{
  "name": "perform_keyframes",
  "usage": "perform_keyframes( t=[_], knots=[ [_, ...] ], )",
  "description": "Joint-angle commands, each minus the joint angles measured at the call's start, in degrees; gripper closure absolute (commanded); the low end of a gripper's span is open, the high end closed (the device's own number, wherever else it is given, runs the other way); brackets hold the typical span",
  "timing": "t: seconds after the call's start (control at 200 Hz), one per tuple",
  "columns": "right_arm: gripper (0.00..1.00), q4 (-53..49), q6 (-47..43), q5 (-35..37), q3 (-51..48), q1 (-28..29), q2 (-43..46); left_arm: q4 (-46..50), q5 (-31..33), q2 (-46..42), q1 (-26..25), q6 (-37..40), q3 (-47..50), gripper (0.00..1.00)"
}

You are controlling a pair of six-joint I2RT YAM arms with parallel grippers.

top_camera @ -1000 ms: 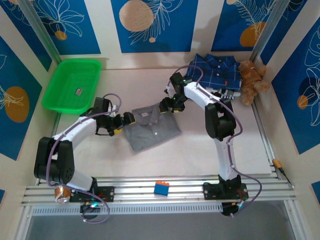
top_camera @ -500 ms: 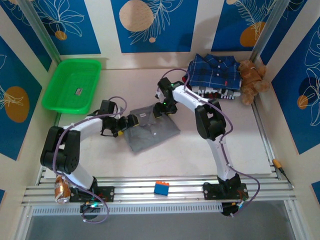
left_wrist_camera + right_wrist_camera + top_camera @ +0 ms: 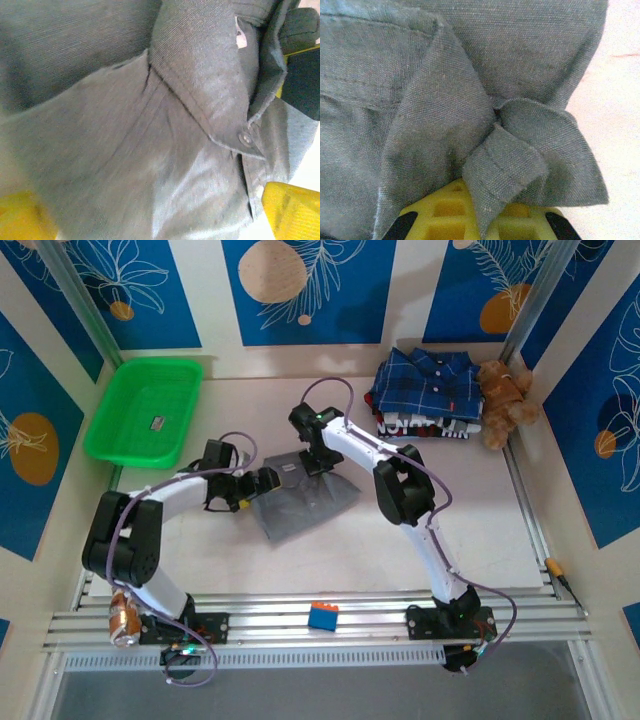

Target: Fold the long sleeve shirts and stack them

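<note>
At the right gripper [image 3: 477, 212]: jaws clamped tight on a bunched fold of the grey shirt [image 3: 305, 502], biting at its far edge by the collar
Left gripper [image 3: 262, 480]: jaws spread wide, nothing clamped, straddling the collar and top button at the shirt's left edge
Grey shirt lies mid-table [image 3: 300, 560] as a skewed folded rectangle, rumpled where the right jaws pinch it
Plaid shirt [image 3: 425, 380] sits folded on top of a pile of folded garments [image 3: 415, 426] in the far right corner, just beside the teddy bear [image 3: 503, 400]
Read on progress: plaid one looks done; grey one looks folded or near enough, not yet stacked
What's left: square up the fold, carry it over, lay it on the plaid
Risk: only one side is gripped, so the fold may fall open on a lift. I'd want the left jaws closed on the collar edge first
</note>
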State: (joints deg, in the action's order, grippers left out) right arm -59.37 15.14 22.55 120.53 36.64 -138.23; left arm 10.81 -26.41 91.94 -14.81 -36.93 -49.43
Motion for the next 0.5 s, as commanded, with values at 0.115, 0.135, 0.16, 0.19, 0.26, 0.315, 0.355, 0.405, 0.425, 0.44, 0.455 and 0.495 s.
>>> perform_keyframes(
  t=[0.115,0.135,0.16,0.19,0.26,0.315,0.355,0.405,0.425,0.44,0.455,0.495],
  knots=[
    [1.0,-2.7,-0.9,17.1,3.7,-2.6,10.4,4.0,1.4,-8.0,0.4,2.9,-9.2,0.0],
    [1.0,-2.3,-1.5,17.8,4.0,-2.8,11.2,4.1,1.5,-8.3,0.4,3.0,-9.8,0.0],
    [1.0,-1.9,-2.2,18.5,4.3,-3.1,12.3,4.3,1.5,-8.7,0.5,3.0,-10.6,0.0],
    [1.0,-1.7,-3.0,19.4,4.7,-3.5,13.3,4.3,1.5,-9.0,0.5,3.1,-11.7,0.0],
    [1.0,-1.0,-5.2,21.1,6.6,-4.3,15.1,4.7,2.0,-9.4,0.7,3.2,-14.2,0.0],
    [1.0,-1.1,-6.8,22.3,8.7,-5.1,15.9,4.5,2.3,-9.8,0.7,3.1,-16.1,0.0],
    [1.0,-1.1,-7.9,22.5,10.7,-5.8,16.1,4.1,2.3,-9.8,0.7,3.0,-17.4,0.0],
    [1.0,-1.9,-8.6,22.4,13.8,-6.8,16.0,3.8,2.4,-9.8,0.8,2.9,-19.5,0.0],
    [1.0,-2.3,-9.0,21.9,15.4,-7.3,15.8,3.6,2.0,-9.6,0.8,2.9,-20.3,0.0],
    [1.0,-2.4,-9.2,21.6,16.0,-7.6,15.8,3.3,1.7,-9.5,0.7,3.0,-21.0,0.0],
    [1.0,-2.4,-9.6,21.0,16.8,-8.0,15.7,3.1,1.3,-9.4,0.7,3.0,-21.5,0.0],
    [1.0,-2.4,-10.1,20.7,18.6,-8.7,15.7,3.3,0.8,-9.2,0.7,3.2,-23.5,0.0]
  ],
)
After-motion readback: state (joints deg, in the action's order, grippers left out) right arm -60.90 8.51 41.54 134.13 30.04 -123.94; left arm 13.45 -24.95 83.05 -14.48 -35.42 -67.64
